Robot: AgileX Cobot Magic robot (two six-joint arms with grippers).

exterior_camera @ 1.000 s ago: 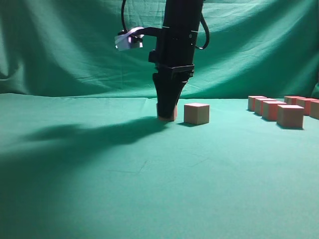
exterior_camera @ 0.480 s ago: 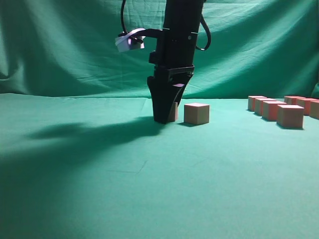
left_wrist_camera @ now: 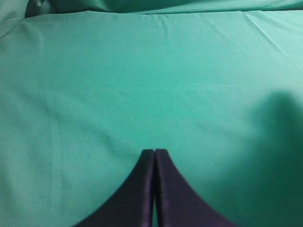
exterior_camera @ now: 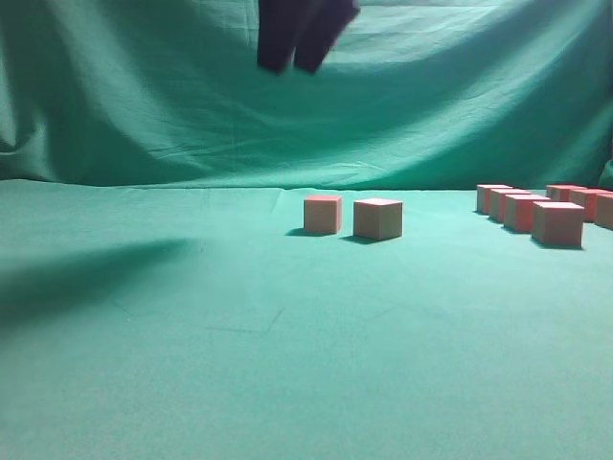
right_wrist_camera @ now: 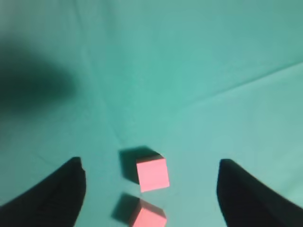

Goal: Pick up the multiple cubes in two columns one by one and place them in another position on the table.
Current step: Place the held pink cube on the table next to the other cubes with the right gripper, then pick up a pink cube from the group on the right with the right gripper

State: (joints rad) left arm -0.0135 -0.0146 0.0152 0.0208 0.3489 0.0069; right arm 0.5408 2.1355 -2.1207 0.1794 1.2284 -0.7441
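Cubes, small, matte, salmon-red: two placed ones (exterior_camera: 323,214) (exterior_camera: 378,218) sat square and flat near the middle of the smooth green cloth table (exterior_camera: 239,355), just apart; remaining group (exterior_camera: 541,211) lay well right of that pair in two receding columns, no long axis to speak of. Left gripper (left_wrist_camera: 154,152) hung closed and empty over bare cloth. Right gripper (right_wrist_camera: 150,176) hovered high above the pair, spread wide, holding nothing. Risk judged: descending off-centre next could nudge a neighbouring cube, given tight column spacing.
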